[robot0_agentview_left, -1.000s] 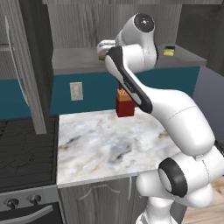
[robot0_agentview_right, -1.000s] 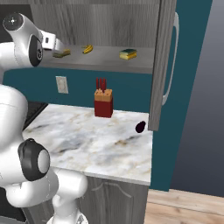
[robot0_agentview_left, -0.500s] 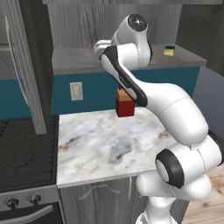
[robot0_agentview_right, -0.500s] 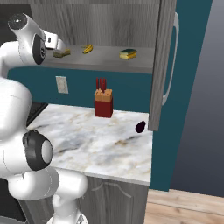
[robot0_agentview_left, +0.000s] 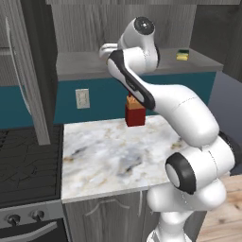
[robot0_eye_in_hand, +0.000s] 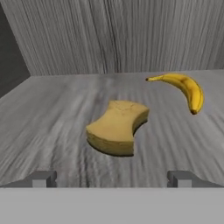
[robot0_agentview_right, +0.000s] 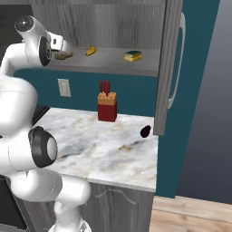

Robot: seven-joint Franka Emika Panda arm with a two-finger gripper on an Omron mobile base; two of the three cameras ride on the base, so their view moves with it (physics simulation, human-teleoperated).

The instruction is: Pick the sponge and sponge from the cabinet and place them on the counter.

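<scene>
The first pick is in hand: the gripper (robot0_eye_in_hand: 112, 177) is inside the cabinet (robot0_agentview_right: 170, 68), lined up on the tan sponge (robot0_eye_in_hand: 117, 127) and not yet touching it. In the hand view its two fingertips (robot0_eye_in_hand: 40, 178) stand spread as wide as they go with nothing between them, so the tool is open and empty. Going from the tool's left to its right: the left fingertip sits low at the near edge of the grey shelf (robot0_eye_in_hand: 52, 113); the tan sponge lies flat just ahead of the tool, roughly centred in the gap and slightly toward the right finger, its pinched waist turned at an angle to the line between the fingers; the banana (robot0_eye_in_hand: 186, 89) lies farther in and off to the tool's right, apart from the sponge. The second sponge, yellow with a green top (robot0_agentview_right: 132, 55), rests on the same shelf well off to the tool's right, beyond the banana, as the right base view shows. Below, the counter (robot0_agentview_right: 108, 145) carries a red knife block (robot0_agentview_right: 107, 108) and a small dark object (robot0_agentview_right: 145, 131). As I judge it, the next move calls for easing forward and down until the fingers straddle the sponge, perhaps with a small wrist turn, then closing. Against the picture a second ago, the arm has swung its upper links toward the shelf's left end and the hand has reached in deeper; the jaws have stayed fully spread, and nothing on the shelf has shifted.
</scene>
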